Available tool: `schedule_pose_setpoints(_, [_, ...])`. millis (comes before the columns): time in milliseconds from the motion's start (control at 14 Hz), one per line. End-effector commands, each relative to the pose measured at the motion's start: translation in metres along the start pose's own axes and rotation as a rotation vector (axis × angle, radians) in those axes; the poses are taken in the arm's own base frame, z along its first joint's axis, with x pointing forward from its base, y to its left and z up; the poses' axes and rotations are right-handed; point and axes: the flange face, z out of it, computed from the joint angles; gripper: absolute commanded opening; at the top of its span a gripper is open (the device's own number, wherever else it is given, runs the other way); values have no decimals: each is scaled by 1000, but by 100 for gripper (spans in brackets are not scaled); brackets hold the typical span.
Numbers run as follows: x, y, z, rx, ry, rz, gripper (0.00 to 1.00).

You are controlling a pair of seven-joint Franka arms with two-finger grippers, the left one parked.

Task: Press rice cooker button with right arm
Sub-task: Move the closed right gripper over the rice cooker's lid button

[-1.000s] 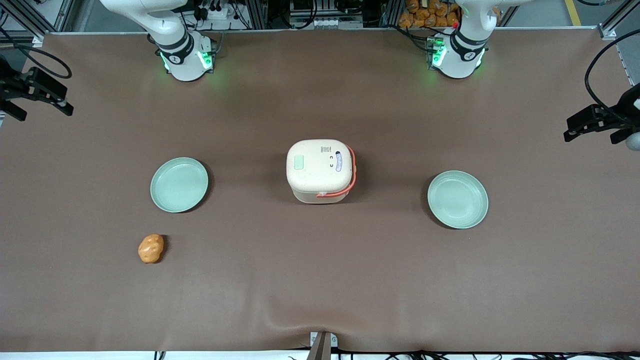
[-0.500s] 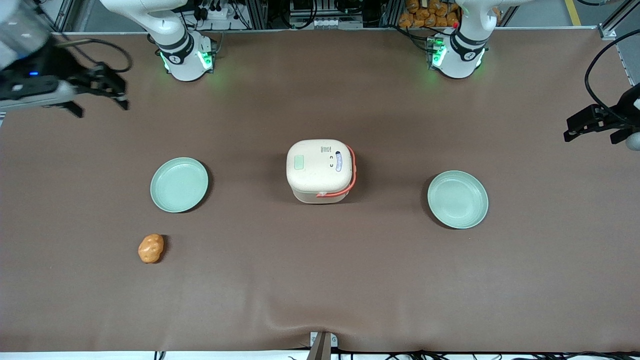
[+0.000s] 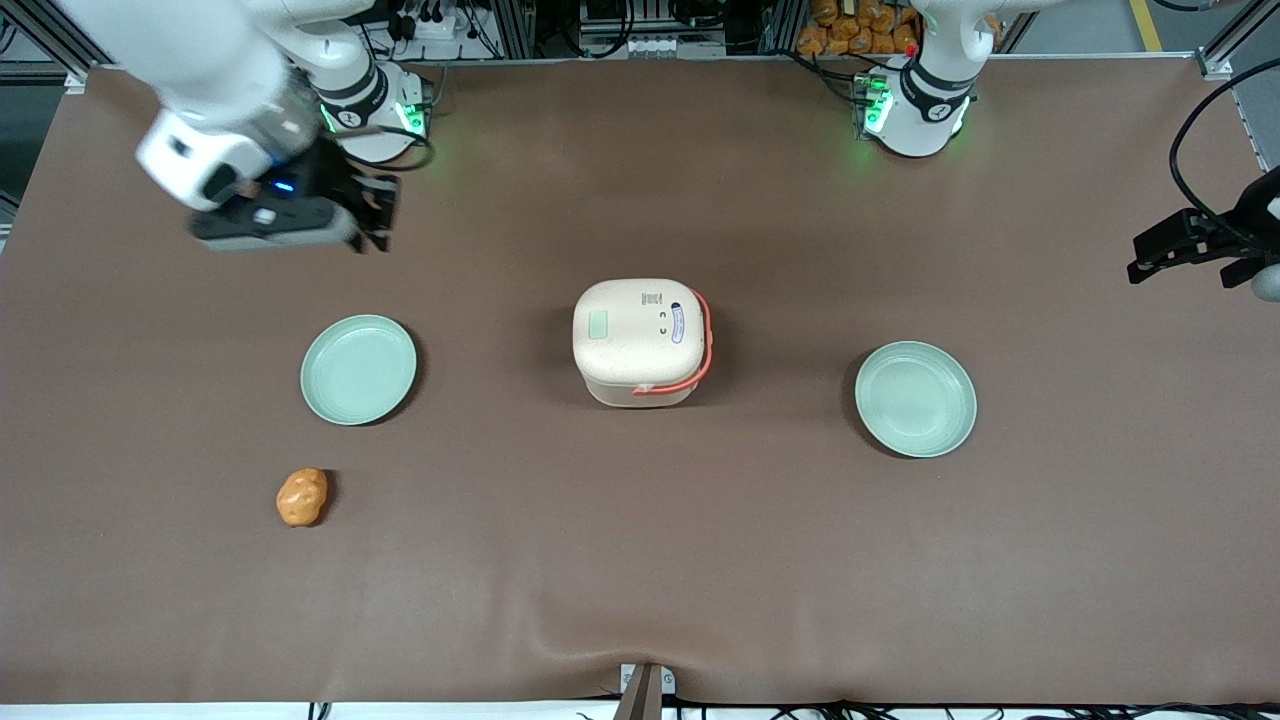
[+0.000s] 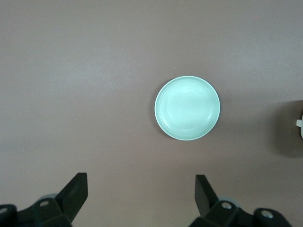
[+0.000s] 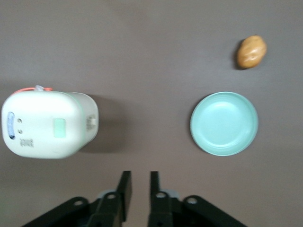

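The cream rice cooker (image 3: 640, 340) stands shut in the middle of the brown table, its coral handle folded down on the parked arm's side. A pale green square (image 3: 598, 325) marks its lid. The white right arm (image 3: 200, 60) reaches in over the working arm's end of the table. Its black gripper (image 3: 378, 215), blue light on, hovers well short of the cooker and farther from the front camera than the nearby plate. In the right wrist view the gripper (image 5: 138, 176) has its fingers drawn close together with nothing between them, and the cooker (image 5: 47, 124) lies off to one side.
A mint-green plate (image 3: 358, 369) lies beside the cooker toward the working arm's end, also seen as the plate (image 5: 224, 123). An orange potato-like lump (image 3: 302, 497) lies nearer the front camera than it. A second plate (image 3: 915, 398) lies toward the parked arm's end.
The right arm has swung in from the table's edge toward the middle, carrying the gripper closer to the cooker. Cooker, plates and orange lump have not moved.
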Motion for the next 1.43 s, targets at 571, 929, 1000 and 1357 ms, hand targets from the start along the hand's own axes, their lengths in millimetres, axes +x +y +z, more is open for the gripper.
schedule_pose_setpoints(571, [2,-142,129,-19,59,8,0])
schedule_pose_setpoints(929, [7,-167,169,-28,108,-2,0])
schedule_pose_setpoints(1000, [8,-170,179,-29,104,-8,0])
schedule_pose_setpoints(1357, [6,-185,217,-58,114,-36,0])
